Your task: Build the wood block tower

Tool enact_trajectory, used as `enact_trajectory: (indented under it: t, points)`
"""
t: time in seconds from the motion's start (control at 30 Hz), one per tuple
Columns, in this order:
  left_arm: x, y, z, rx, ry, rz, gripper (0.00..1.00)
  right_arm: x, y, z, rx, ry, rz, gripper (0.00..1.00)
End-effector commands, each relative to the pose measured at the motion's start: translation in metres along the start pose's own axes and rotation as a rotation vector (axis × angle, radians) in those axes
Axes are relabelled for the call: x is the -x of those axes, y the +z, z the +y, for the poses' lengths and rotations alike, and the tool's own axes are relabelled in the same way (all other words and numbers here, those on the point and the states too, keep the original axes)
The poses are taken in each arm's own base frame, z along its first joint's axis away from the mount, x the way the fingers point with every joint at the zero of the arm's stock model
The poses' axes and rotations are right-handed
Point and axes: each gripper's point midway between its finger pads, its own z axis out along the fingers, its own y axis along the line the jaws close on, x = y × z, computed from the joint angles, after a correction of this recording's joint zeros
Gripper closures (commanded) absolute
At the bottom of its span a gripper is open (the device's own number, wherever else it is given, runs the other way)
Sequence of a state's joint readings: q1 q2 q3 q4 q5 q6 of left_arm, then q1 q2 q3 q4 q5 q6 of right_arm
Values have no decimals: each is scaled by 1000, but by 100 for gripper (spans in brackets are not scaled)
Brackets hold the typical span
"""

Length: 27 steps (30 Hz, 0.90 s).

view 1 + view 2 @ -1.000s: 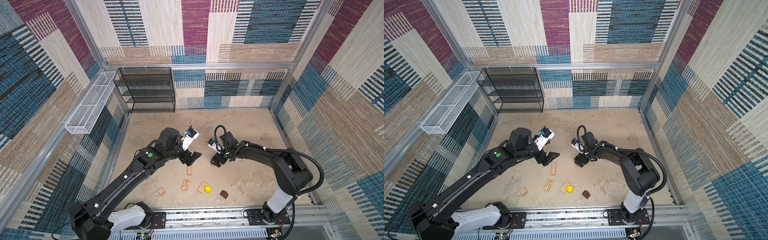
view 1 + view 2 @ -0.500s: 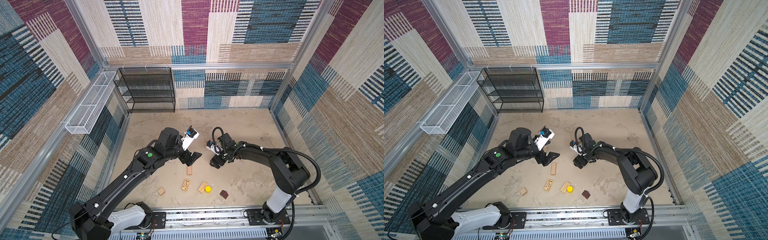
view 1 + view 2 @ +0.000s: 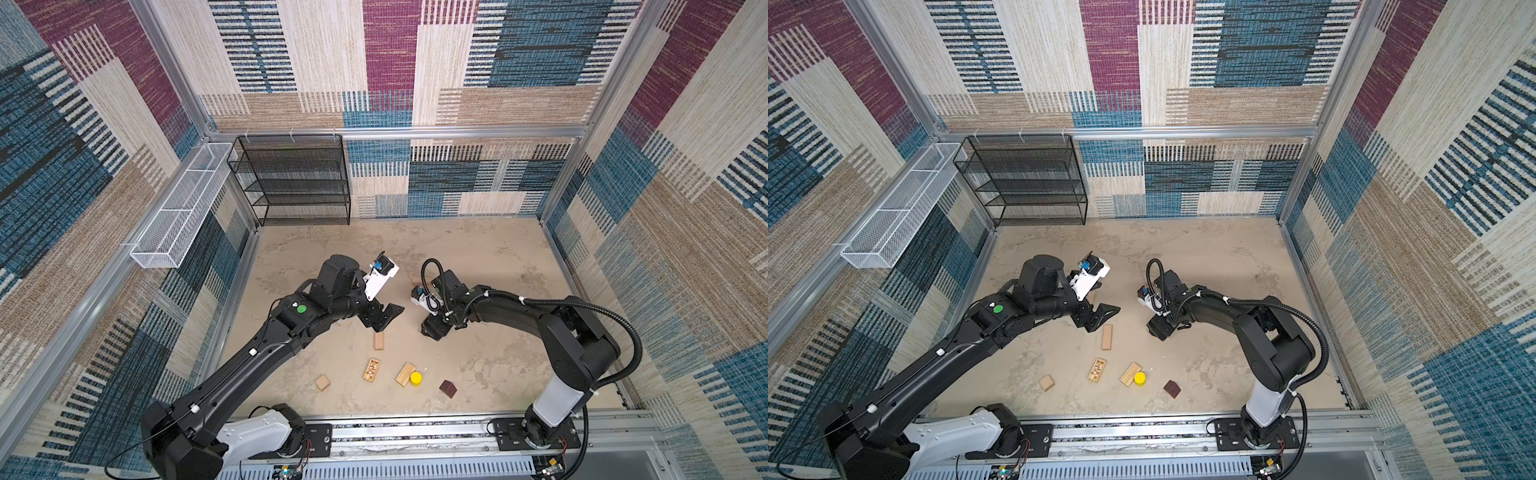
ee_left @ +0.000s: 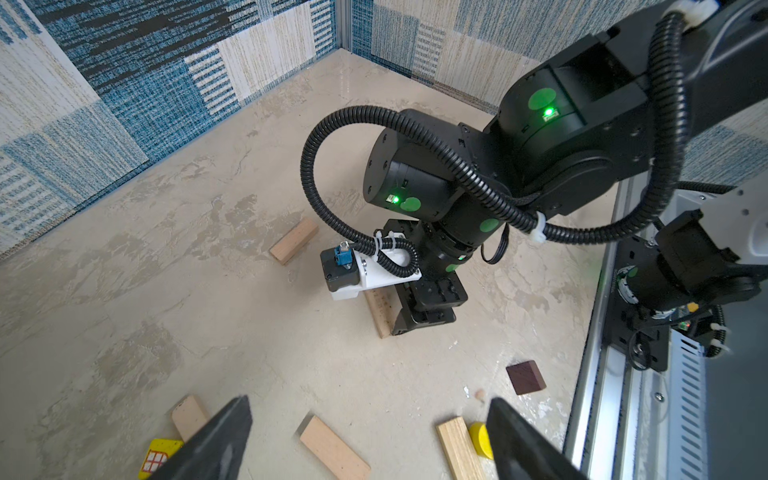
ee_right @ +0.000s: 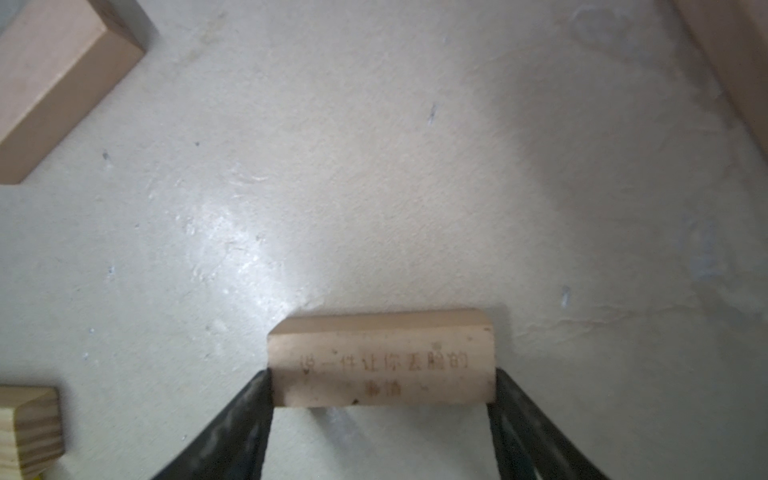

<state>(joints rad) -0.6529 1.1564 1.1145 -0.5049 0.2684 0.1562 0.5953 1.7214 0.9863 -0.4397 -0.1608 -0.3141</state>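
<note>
The wood blocks lie singly on the floor and no wood block tower shows. My right gripper [image 5: 382,390] is shut on a pale plank with printed characters [image 5: 382,361], its fingers [image 5: 249,415] pressed against both ends; this plank [image 4: 380,311] rests on the floor under my right gripper [image 3: 432,330]. My left gripper [image 3: 384,318] hangs open and empty above a plain plank [image 3: 379,340]. Nearer the front lie a patterned plank [image 3: 371,369], tan cube [image 3: 322,382], striped plank [image 3: 405,374], yellow cylinder [image 3: 416,377] and dark brown block [image 3: 448,388].
Another plain plank [image 4: 294,241] lies behind the right wrist. A black wire shelf [image 3: 299,178] stands at the back left and a white wire basket [image 3: 178,208] hangs on the left wall. The rail [image 3: 415,432] with both arm bases runs along the front edge.
My right gripper shifted slightly left and down, and its jaws narrowed onto the printed plank. The left arm has not moved.
</note>
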Motion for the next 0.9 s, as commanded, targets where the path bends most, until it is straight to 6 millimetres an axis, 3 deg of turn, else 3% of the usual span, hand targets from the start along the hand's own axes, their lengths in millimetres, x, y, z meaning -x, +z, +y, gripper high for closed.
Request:
enact_trajectory:
  t: [0.0, 0.63, 0.87]
  points:
    - [9, -2, -1, -5, 5, -33, 7, 1, -1, -5, -39, 17, 2, 19]
    - [10, -6, -1, -2, 17, -44, 7, 4, -1, -6, -56, 48, -10, 20]
    - [11, -7, -2, -2, 21, -49, 7, 15, -6, -9, -69, 93, -57, 26]
